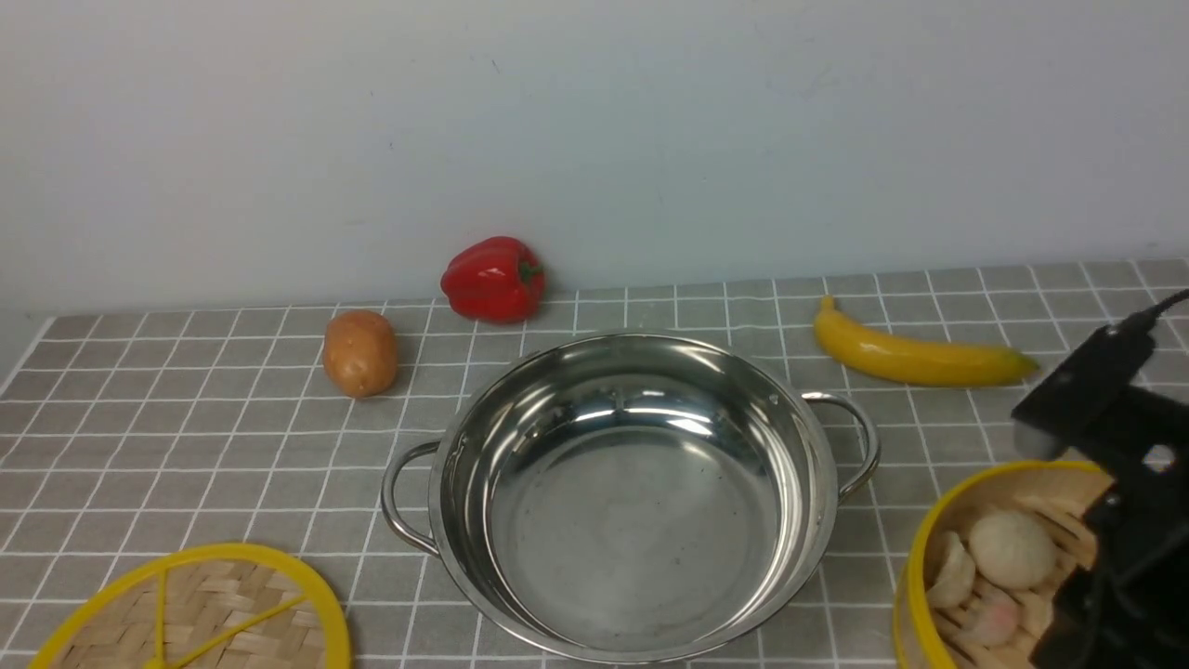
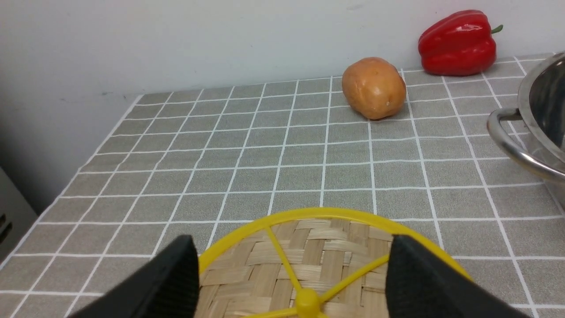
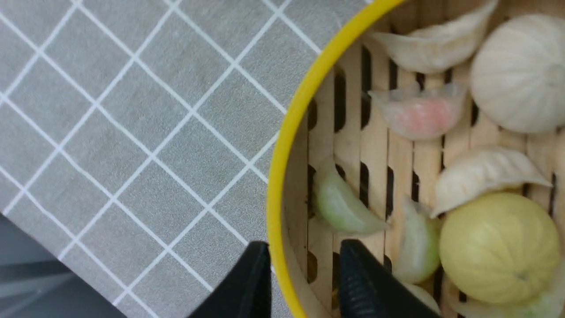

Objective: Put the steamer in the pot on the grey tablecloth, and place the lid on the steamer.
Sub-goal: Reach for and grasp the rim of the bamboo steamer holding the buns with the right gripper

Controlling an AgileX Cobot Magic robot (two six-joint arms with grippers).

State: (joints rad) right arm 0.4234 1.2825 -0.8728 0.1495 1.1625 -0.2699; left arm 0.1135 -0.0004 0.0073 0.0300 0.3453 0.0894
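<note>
The steamer (image 1: 932,557) stands at the front right of the grey tablecloth (image 1: 186,465), with buns and dumplings on its slatted floor. My right gripper (image 3: 304,249) is part open around its yellow-rimmed wall (image 3: 287,145), one finger outside and one inside. The empty pot (image 1: 632,492) sits in the middle of the cloth, and its handle (image 2: 512,141) shows in the left wrist view. The lid (image 1: 195,613) lies flat at the front left. Just above the lid (image 2: 309,251), my left gripper (image 2: 291,242) is open, its fingers wide either side of the central knob (image 2: 306,302).
A potato (image 1: 359,353) and a red pepper (image 1: 492,279) lie behind the pot on the left. A banana (image 1: 920,358) lies at the back right, near my right arm (image 1: 1105,409). The wall is close behind. The cloth's left edge (image 2: 66,190) drops off.
</note>
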